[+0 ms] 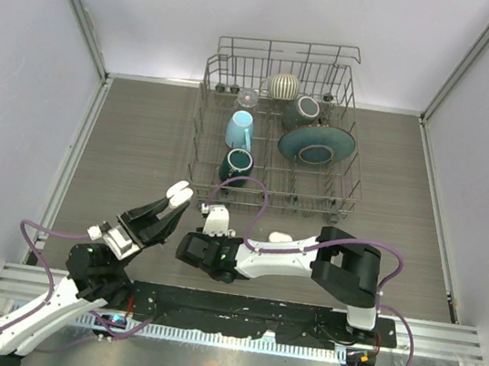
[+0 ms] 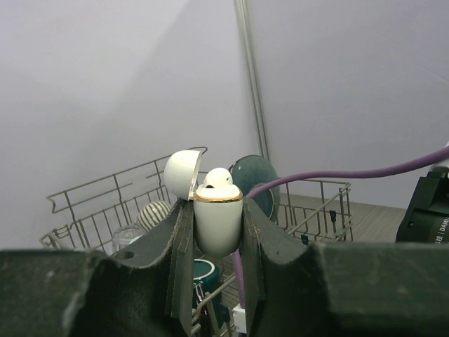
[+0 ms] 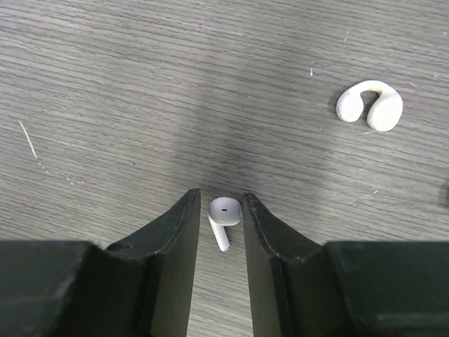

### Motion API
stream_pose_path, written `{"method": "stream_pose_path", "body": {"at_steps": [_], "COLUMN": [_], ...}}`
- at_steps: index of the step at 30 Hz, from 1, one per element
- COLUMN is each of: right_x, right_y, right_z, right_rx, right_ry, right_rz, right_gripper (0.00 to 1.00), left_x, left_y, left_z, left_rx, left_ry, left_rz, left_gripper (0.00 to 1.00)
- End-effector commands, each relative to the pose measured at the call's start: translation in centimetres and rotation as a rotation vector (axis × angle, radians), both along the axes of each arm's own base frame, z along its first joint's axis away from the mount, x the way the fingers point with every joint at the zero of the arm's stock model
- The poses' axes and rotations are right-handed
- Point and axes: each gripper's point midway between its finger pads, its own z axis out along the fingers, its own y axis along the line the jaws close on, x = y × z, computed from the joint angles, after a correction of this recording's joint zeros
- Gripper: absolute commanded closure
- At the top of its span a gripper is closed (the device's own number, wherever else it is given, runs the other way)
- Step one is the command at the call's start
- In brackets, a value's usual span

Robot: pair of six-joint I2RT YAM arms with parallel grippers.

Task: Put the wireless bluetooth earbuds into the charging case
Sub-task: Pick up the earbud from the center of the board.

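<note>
Left gripper: clamped on charging case — lid open, one earbud seated inside
Right gripper: narrow gap, straddling loose earbud on table
Dish rack: 12 o'clock — mugs, plate

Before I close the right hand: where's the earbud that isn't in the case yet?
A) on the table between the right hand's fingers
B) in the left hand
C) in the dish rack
A: the right wrist view shows the loose earbud lying on the table between the fingers of the right hand; the left hand holds only the charging case with the other earbud.
</note>
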Motion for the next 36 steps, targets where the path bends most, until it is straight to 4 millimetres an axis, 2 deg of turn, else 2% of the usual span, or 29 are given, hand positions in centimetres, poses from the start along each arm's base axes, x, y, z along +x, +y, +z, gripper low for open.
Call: {"method": "stream_pose_path", "body": {"at_steps": [1, 6, 8, 10, 13, 14, 16, 17, 19, 25, 26, 28, 29, 30, 32, 33, 35, 36], "right_x": [-1.7, -1.7, -1.5, -1.3, -0.6, -0.3, 0.3, 0.6, 1.1, 2.6, 2.9, 3.2, 3.3, 3.4, 3.5, 3.5, 3.6, 3.5], "right_y": [-3.5, -3.7, -3.7, -4.0, -4.2, -4.1, -4.3, -3.6, -4.5, -6.0, -5.8, -7.0, -7.0, -7.6, -8.1, -8.7, -9.3, -9.7], "right_z": [-2.5, -2.5, -2.3, -2.1, -0.4, 1.1, 2.5, 4.7, 5.5, 11.7, 12.9, 14.4, 15.6, 15.5, 18.4, 18.3, 21.6, 21.8], "right_rx": [-0.149, -0.151, -0.146, -0.142, -0.089, -0.045, 0.013, 0.100, 0.124, 0.293, 0.346, 0.394, 0.434, 0.440, 0.536, 0.548, 0.661, 0.678], "right_ry": [0.065, 0.060, 0.052, 0.039, -0.025, -0.049, -0.111, -0.139, -0.184, -0.340, -0.362, -0.403, -0.427, -0.441, -0.494, -0.508, -0.562, -0.577], "right_rz": [0.030, 0.022, 0.016, 0.004, -0.015, -0.022, -0.028, -0.033, -0.045, -0.089, -0.102, -0.130, -0.127, -0.126, -0.135, -0.131, -0.134, -0.126], "right_gripper": [0.66, 0.71, 0.83, 0.99, 0.99, 0.99, 0.99, 0.99, 0.99, 0.99, 0.99, 0.99, 0.99, 0.99, 0.99, 0.99, 0.99, 0.99], "left_x": [-0.2, -0.3, -0.3, -0.3, -0.3, -0.3, -0.4, -0.3, -0.3, -0.3, -0.3, -0.3, -0.3, -0.2, -0.2, -0.2, -0.1, -0.1], "left_y": [0.8, 0.8, 0.8, 0.8, 0.8, 0.8, 0.9, 0.8, 0.8, 0.8, 0.7, 0.7, 0.7, 0.7, 0.5, 0.5, 0.3, 0.4], "left_z": [0.4, 0.5, 0.5, 0.5, 0.5, 0.5, 0.6, 0.6, 0.5, 0.5, 0.5, 0.4, 0.4, 0.4, 0.3, 0.3, 0.1, 0.2], "left_rx": [-0.035, -0.036, -0.037, -0.037, -0.036, -0.036, -0.038, -0.036, -0.037, -0.040, -0.039, -0.040, -0.040, -0.041, -0.039, -0.040, -0.035, -0.041], "left_ry": [-0.030, -0.031, -0.032, -0.032, -0.031, -0.031, -0.031, -0.031, -0.027, -0.024, -0.022, -0.020, -0.019, -0.016, -0.009, -0.011, -0.003, -0.006], "left_rz": [0.021, 0.019, 0.019, 0.019, 0.019, 0.019, 0.018, 0.019, 0.018, 0.015, 0.012, 0.011, 0.010, 0.010, 0.005, 0.003, -0.001, -0.003], "left_gripper": [1.00, 1.00, 1.00, 1.00, 1.00, 1.00, 1.00, 1.00, 1.00, 1.00, 1.00, 1.00, 1.00, 1.00, 1.00, 1.00, 1.00, 1.00]}}
